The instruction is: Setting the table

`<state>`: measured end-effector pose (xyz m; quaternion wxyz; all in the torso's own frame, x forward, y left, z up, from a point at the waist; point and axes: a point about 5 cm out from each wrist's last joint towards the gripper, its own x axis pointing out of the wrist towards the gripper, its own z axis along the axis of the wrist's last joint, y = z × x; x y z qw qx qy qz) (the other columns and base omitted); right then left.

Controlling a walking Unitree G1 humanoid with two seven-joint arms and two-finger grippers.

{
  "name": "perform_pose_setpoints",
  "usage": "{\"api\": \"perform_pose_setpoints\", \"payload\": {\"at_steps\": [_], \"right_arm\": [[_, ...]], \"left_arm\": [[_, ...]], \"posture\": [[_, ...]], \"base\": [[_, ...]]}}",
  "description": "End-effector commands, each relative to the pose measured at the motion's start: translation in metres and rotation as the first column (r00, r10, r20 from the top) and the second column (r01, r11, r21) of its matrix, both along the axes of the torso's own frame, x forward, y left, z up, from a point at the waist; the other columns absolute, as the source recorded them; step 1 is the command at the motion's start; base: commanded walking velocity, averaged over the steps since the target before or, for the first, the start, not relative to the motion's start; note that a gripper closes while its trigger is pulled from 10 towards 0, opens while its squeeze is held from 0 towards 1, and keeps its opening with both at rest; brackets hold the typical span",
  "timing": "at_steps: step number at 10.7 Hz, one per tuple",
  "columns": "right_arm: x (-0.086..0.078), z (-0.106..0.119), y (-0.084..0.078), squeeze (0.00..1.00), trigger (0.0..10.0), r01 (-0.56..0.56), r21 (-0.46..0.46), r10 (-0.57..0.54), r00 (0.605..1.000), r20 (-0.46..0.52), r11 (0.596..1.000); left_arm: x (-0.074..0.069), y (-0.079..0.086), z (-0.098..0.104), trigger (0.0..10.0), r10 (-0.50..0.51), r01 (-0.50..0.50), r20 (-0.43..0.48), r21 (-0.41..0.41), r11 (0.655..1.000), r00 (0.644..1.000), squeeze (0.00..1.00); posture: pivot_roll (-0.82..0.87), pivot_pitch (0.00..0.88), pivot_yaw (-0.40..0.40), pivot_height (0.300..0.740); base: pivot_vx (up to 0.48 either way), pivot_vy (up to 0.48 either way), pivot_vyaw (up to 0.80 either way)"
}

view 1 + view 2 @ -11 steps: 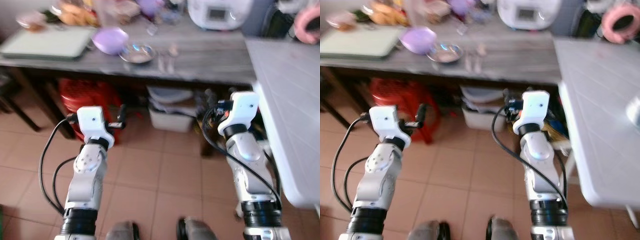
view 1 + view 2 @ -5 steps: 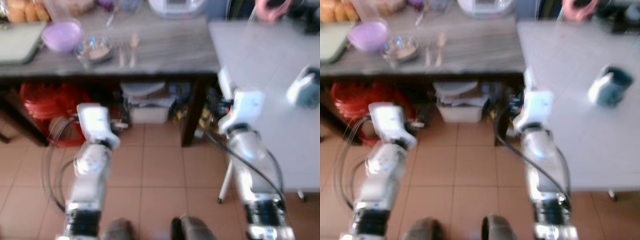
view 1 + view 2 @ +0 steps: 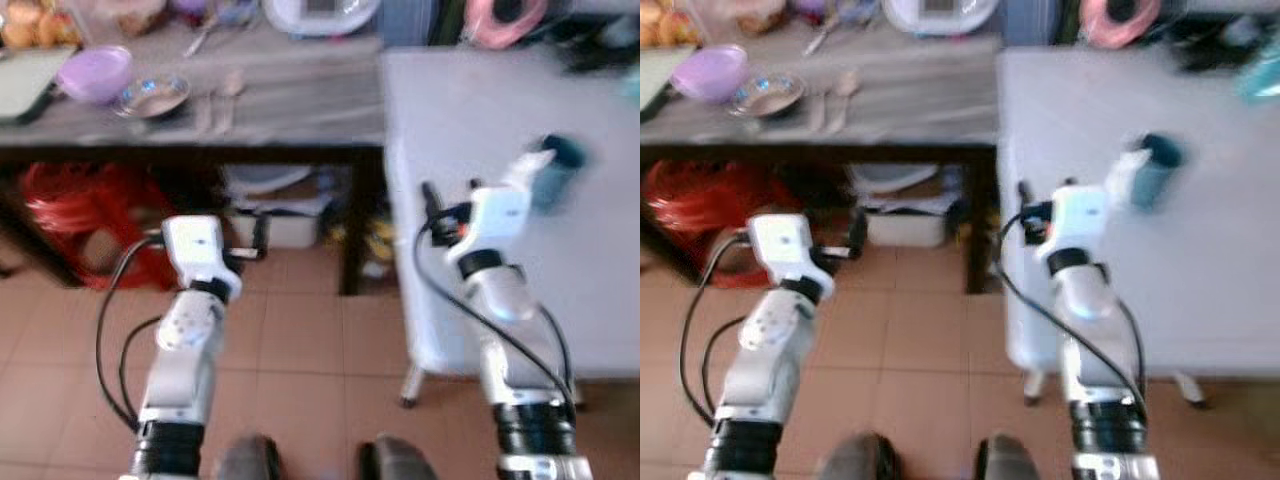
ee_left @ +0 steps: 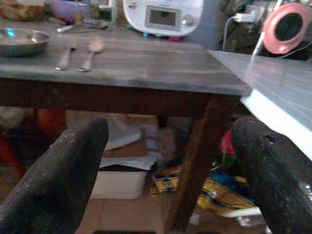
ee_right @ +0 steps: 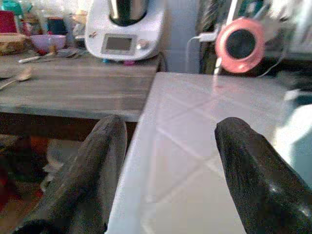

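The whole view is seen shifted vs 0.5 s ago, so the camera has turned to the right; more of the white counter [image 3: 480, 110] is now taken in, and the dark wood counter [image 3: 290, 100] sits further to the left. No thing on either top can be said to have moved.

Left hand [image 4: 161, 161] is held a little above counter height over the tiled floor [image 3: 300, 340], facing the wood counter's edge; fingers [image 4: 58, 170] are spread wide, nothing held. Right hand [image 5: 165, 161] is held at the near edge of the white counter, fingers [image 5: 253, 165] likewise wide apart and empty.

On the wood counter: a purple bowl [image 3: 93, 72], just beside it a metal dish [image 3: 152, 95], then two spoons [image 3: 215, 100] side by side, and a white kitchen machine [image 3: 318, 14] at the back. On the white counter a teal cup [image 3: 558, 165] is seen, blurred, near the right arm's wrist. A pink round object [image 3: 500, 18] is at the back, well apart.
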<state>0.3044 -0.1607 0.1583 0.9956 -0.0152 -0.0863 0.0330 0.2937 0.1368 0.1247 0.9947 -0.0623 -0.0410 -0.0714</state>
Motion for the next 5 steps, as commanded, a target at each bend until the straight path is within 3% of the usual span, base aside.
{"api": "perform_pose_setpoints", "payload": {"at_steps": [1,2,4,5], "right_arm": [[-0.0002,0.0018,0.0080,0.00,10.0,-0.029,0.006,0.029,1.000,0.005,1.000],[-0.0006,0.0022,0.0087,1.00,10.0,-0.034,0.010,0.034,0.999,0.009,0.999],[-0.0016,0.0019,0.0085,1.00,10.0,-0.030,0.015,0.030,0.999,0.012,0.999],[-0.0022,0.0006,0.0076,0.53,10.0,-0.023,0.008,0.023,1.000,0.007,1.000]], "left_arm": [[-0.0023,0.0081,-0.0029,10.0,0.024,-0.024,-0.013,0.011,1.000,1.000,0.00],[-0.0026,0.0078,-0.0031,10.0,0.022,-0.021,-0.014,0.011,1.000,1.000,0.00],[-0.0032,0.0081,-0.0032,10.0,0.017,-0.017,-0.016,0.020,1.000,1.000,0.00],[-0.0040,0.0091,-0.0037,10.0,0.018,-0.018,-0.020,0.024,1.000,1.000,0.00]], "posture": [[-0.06,0.125,0.035,0.740],[-0.06,0.127,0.038,0.740],[-0.05,0.131,0.038,0.740],[-0.05,0.139,0.042,0.740]], "base": [[0.000,-0.375,0.00],[0.000,-0.379,0.00],[0.000,-0.439,0.00],[0.000,-0.390,0.00]]}}
